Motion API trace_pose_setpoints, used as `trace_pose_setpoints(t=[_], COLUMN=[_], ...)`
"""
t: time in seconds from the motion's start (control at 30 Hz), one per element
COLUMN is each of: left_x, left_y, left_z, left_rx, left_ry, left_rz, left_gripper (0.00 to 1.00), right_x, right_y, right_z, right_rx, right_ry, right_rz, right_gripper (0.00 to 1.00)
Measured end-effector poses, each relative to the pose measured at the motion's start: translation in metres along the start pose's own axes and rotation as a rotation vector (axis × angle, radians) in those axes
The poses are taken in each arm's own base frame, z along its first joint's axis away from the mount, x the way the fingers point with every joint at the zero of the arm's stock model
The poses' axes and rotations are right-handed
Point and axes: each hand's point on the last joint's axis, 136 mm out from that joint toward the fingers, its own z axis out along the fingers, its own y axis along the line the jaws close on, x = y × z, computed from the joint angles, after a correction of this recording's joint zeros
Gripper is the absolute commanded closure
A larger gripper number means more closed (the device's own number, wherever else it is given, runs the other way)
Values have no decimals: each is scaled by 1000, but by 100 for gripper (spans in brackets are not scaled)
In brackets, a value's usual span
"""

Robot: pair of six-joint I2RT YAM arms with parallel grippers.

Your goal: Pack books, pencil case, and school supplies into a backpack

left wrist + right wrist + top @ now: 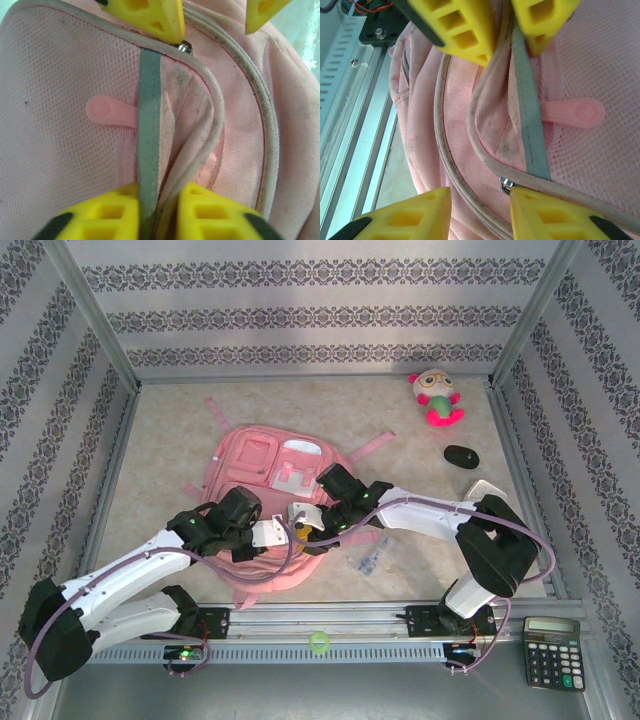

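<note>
Seen from above, the backpack (pixel 240 455) lies flat in the middle of the frame with its straps splayed. My two arms meet over its lower right part. There my left gripper (pixel 300 519) and right gripper (pixel 323 522) sit tip to tip, too small and crowded to read how the jaws stand.

The wrist views settle more. At the bottom of the left wrist frame my left fingers (pixel 115 212) are nearly together, clamped on a grey strip (pixel 149 125) of the backpack and a fold of pink fabric beside it. At the bottom of the right wrist frame my right fingers (pixel 405 217) stand apart, astride the pale piped rim (pixel 440 110). A small metal zip piece (pixel 506 186) sits just beside the right-hand one. I cannot tell whether either pad presses the cloth.

Up close I also see pink mesh (pixel 60 100) and a pink rubber tab (pixel 106 110) poking from under the strip. Overhead, my wrists cover that spot.

The overhead view adds:
- the clear packet (pixel 365 562), just right of the backpack's lower edge
- the plush toy (pixel 437 398), at upper right
- a black oval thing (pixel 461 456), below the toy
- the calculator (pixel 551 652), at lower right
- a pale object (pixel 485 490), half hidden by my right arm
</note>
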Motion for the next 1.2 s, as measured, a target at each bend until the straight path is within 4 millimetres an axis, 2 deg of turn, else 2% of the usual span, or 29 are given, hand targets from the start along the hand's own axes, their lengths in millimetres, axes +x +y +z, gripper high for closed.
trace_pose_setpoints(t=[0.03, 0.17, 0.3, 0.4, 0.67, 0.83, 1.0, 1.2], left_x=[-2, -7, -17, -20, -25, -28, -26, -27], left_y=[0, 0, 2, 1, 0, 2, 2, 6], left_z=[-2, -8, -17, -20, -20, -20, -18, -15], left_rx=[-6, -28, -53, -60, -52, -56, -51, -58], left_ry=[-13, -68, -139, -176, -218, -232, -226, -223], left_rz=[-2, -27, -49, -65, -93, -107, -131, -160], left_gripper=[100, 100, 100, 100, 100, 100, 100, 100], right_x=[-1, -2, -3, -3, 1, -7, -6, -5], right_y=[0, -1, -16, -27, -33, -19, -13, -11], right_z=[-1, -18, -50, -61, -43, -27, -22, -22], right_rx=[3, 40, 136, 179, 133, 52, 21, 7], right_ry=[-2, -34, -98, -118, -97, -100, -100, -101], right_rz=[-2, 5, 43, 54, 76, 53, 68, 127], right_gripper=[61, 57, 54, 53, 52, 55, 66, 94])
